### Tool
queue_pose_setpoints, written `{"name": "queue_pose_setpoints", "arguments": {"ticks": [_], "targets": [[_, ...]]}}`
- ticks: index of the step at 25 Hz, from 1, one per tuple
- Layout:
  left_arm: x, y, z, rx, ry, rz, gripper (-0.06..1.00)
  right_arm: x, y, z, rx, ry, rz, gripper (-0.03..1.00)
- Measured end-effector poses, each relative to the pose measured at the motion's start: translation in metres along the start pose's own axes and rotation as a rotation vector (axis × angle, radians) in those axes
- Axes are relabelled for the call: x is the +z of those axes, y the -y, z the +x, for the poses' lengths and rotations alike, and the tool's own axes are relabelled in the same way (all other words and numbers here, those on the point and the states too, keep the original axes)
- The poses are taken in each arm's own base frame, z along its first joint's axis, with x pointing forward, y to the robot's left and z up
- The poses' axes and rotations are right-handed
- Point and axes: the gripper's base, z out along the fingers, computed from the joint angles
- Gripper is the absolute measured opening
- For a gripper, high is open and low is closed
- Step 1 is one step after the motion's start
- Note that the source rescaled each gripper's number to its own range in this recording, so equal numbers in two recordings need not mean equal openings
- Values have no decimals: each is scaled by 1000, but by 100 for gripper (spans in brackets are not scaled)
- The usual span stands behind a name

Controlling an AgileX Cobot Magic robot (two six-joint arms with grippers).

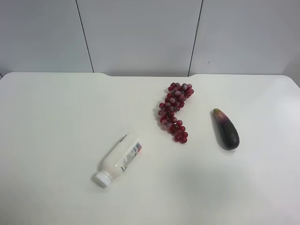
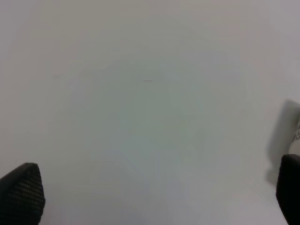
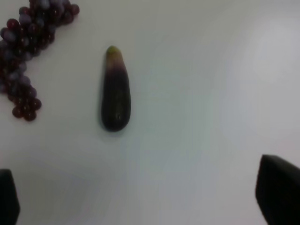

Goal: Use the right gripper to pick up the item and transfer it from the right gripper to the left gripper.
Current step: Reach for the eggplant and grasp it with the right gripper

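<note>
Eggplant toy [image 1: 226,130], glossy dark purple, lies on the white table [image 1: 56,117] near a red grape bunch [image 1: 175,111]. Right wrist: it lies ahead of the right gripper [image 3: 143,192], whose jaws stand wide, empty. Left wrist: the left gripper [image 2: 157,190] has jaws wide, empty.

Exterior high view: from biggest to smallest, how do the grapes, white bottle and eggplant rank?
1. Grape bunch and white bottle: about alike, too close to rank.
2. Toy eggplant: smallest.
</note>
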Motion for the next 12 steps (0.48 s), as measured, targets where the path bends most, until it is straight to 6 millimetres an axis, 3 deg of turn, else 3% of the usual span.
{"name": "queue_pose_setpoints", "arguments": {"ticks": [6,12], "targets": [[0,0,0,0,0,0,100,51,-1,-48,5,-223,-3,100],[0,0,0,0,0,0,100,121,-12,-70,-47,-418,-38,100]]}}
